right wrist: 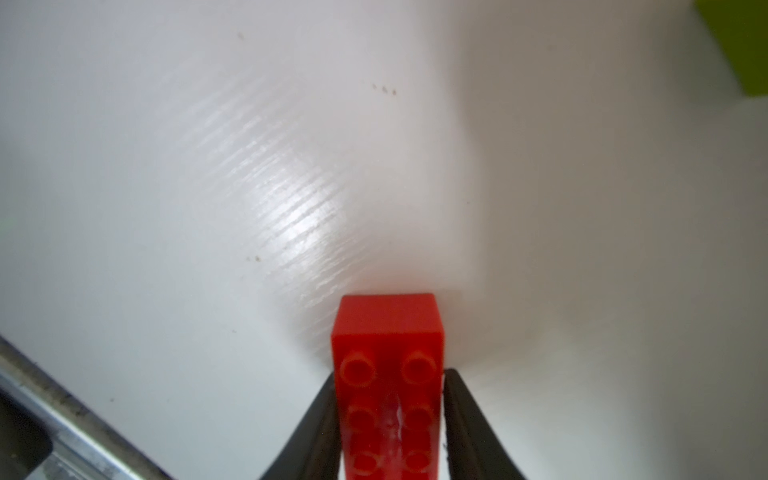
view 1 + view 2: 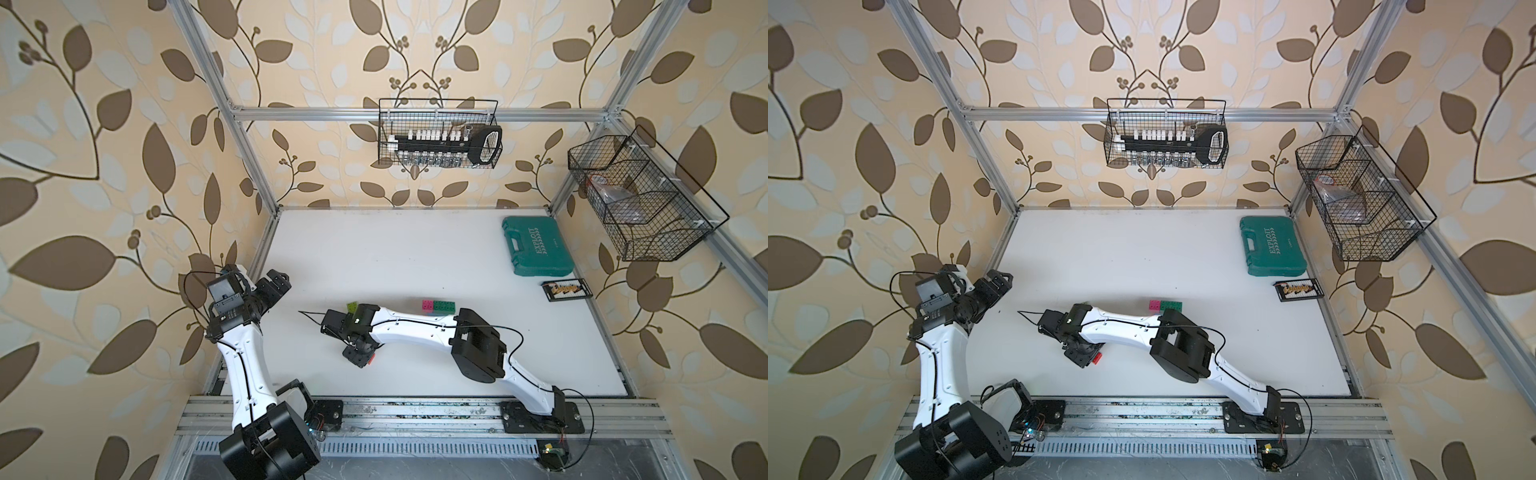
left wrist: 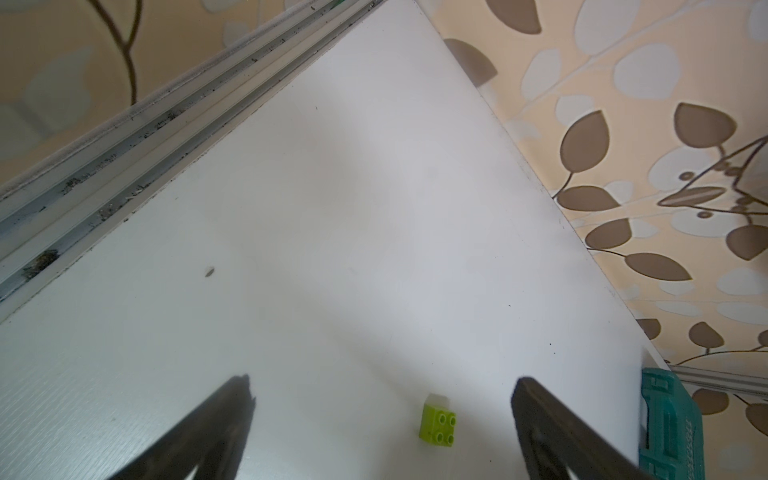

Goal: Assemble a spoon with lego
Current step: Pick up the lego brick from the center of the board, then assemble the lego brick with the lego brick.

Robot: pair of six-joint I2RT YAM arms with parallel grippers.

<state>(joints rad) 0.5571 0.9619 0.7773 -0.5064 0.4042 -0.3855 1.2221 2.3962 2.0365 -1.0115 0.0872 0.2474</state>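
The left pincer hangs wide open above the white counter, a lime brick lying ahead of its tips. The right pincer, low over the counter, is clamped on a red brick; back to its right, a pink brick touches a green brick.

One red studded plastic brick, one lime brick, one pink brick, one green brick: four in view. Black wire baskets: two. Teal plastic case: one
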